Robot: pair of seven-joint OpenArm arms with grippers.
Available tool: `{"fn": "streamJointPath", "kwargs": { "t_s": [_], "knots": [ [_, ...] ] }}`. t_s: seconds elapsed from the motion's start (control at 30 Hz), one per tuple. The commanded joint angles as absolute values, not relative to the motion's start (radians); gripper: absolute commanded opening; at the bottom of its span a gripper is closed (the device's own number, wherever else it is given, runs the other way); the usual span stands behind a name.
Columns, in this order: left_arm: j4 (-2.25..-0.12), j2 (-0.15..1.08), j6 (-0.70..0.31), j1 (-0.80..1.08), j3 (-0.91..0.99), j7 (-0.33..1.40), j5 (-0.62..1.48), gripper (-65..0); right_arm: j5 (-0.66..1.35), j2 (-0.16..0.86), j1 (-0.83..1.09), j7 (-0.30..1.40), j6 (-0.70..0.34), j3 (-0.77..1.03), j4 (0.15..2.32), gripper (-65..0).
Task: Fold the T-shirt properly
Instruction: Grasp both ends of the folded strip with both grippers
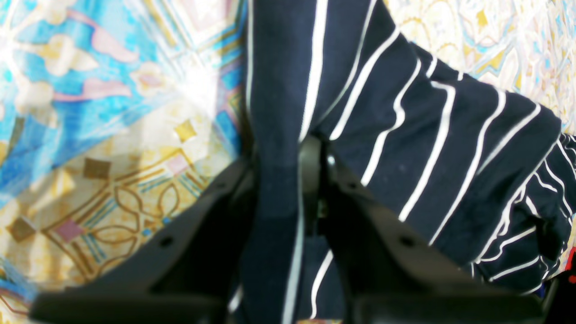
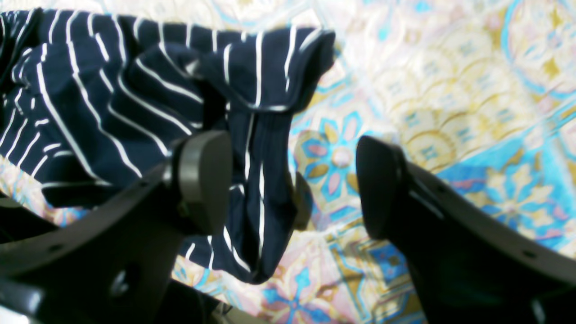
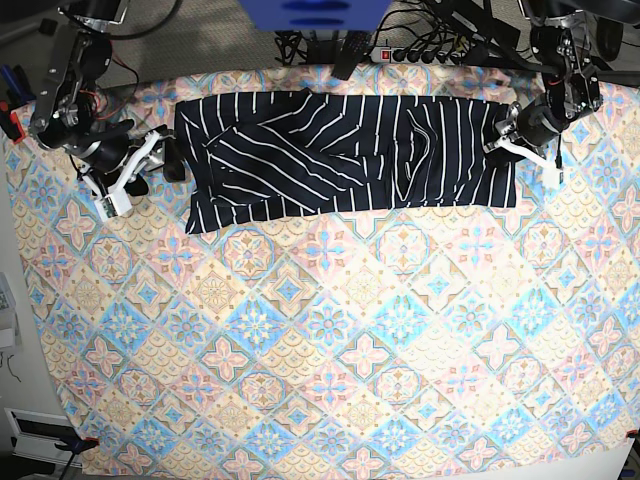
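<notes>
In the left wrist view we count one shirt [image 1: 405,148], dark navy with thin white stripes, and one gripper. Our left gripper [image 1: 288,180] has its two black fingers [image 1: 360,216] pressed together on a narrow band of the striped fabric, which runs up between them. The rest of the shirt spreads off to the right of the fingers in loose folds. Beneath it lies the patterned cloth [image 1: 112,135], blue, cream and gold.

In the right wrist view we again see one shirt [image 2: 112,99] and one gripper. Our right gripper [image 2: 292,184] stands wide apart, its two fingers [image 2: 204,180] well separated. A hanging fold of the shirt shows in the gap, close beside the left finger pad, and we see nothing clamped. The bulk of the shirt lies bunched to the upper left, over the patterned cloth [image 2: 450,112].

In the base view we count two arms, one shirt and one cloth. The shirt [image 3: 350,150] lies as a long band across the far part of the patterned cloth [image 3: 330,350], with diagonal creases on its left half. The right gripper [image 3: 160,155] sits just beside the shirt's left end. The left gripper [image 3: 505,128] is at the shirt's right edge.
</notes>
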State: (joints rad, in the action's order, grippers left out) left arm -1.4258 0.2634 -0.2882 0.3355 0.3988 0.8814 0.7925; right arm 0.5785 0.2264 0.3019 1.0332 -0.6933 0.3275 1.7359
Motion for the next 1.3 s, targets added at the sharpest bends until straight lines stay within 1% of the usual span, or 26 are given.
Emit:
{"fn": "streamJointPath", "kwargs": {
  "t_s": [0.0, 0.27, 0.4, 0.7, 0.93, 1.17, 1.27],
  "knots": [
    [-1.438, 0.278, -0.289, 0.337, 0.404, 0.872, 0.797, -65.0, 0.595, 0.239, 0.292, 1.015, -0.698, 0.320, 1.735, -24.1],
    [-1.438, 0.275, -0.291, 0.335, 0.404, 0.872, 0.797, -65.0, 0.595, 0.237, 0.245, 1.009, -0.698, 0.206, 1.623, -24.0],
    [-1.438, 0.275, -0.291, 0.337, 0.404, 0.872, 0.797, -65.0, 0.595, 0.234, 0.219, 1.007, -0.698, 0.200, 1.575, -23.9],
    [-1.438, 0.275, -0.291, 0.335, 0.404, 0.872, 0.797, -65.0, 0.595, 0.232, 0.165, 1.006, -0.698, 0.208, 1.380, -24.1],
    [-1.438, 0.274, -0.291, 0.332, 0.404, 0.872, 0.797, -65.0, 0.595, 0.226, 0.168, 1.012, -0.698, 0.200, 1.362, -24.1],
    [-1.438, 0.274, -0.291, 0.331, 0.404, 0.872, 0.797, -65.0, 0.595, 0.171, 0.176, 1.020, -0.698, 0.199, 1.363, -24.1],
    [-1.438, 0.274, -0.291, 0.331, 0.404, 0.872, 0.797, -65.0, 0.595, 0.153, 0.176, 1.047, -0.698, 0.199, 1.366, -24.1]
  ]
}}
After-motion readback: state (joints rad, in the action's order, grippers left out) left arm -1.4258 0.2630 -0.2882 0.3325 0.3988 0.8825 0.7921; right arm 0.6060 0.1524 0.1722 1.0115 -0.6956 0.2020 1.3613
